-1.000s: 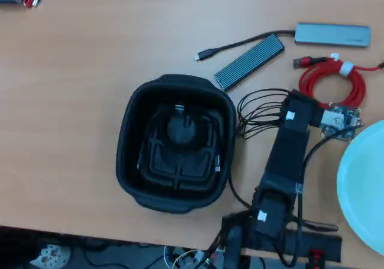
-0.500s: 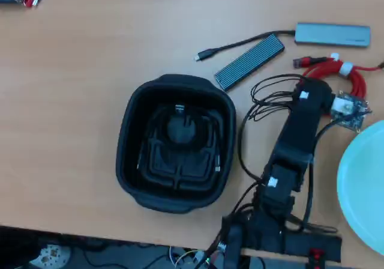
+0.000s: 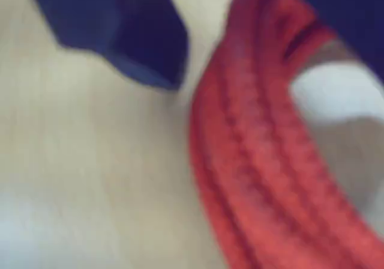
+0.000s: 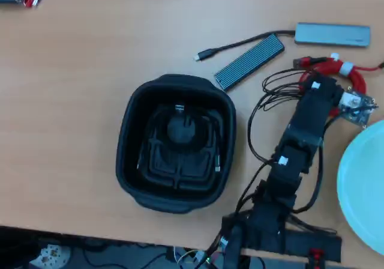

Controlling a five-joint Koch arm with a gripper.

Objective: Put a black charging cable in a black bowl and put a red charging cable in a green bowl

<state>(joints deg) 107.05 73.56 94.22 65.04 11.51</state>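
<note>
Reaching from its base at the near edge of the table [image 4: 72, 71], the arm slants up and to the right in the overhead view and ends over the red charging cable [image 4: 351, 72]. Its head covers most of the coil there, so only the upper arc, the white tie [image 4: 346, 68] and the red-and-silver plug pointing left show.

From the wrist view, very close and blurred, the red charging cable [image 3: 252, 161] fills the right half as a thick ribbed band running from upper right down to lower right. One dark jaw tip sits at upper left, on the bare wood just beside the band; a second dark shape crosses the top right corner, on the other side of the band. The gripper [image 3: 240, 59] looks spread astride the coil's strands, though the blur makes this uncertain.

Judged from this, the coming move turns on closing across that band, which lies directly under the tool.

Just right of the arm's head lies the green bowl [image 4: 363, 191], cut by the frame edge. Well off to the left, the black bowl [image 4: 126, 137] holds the black charging cable [image 4: 180, 131].
</note>
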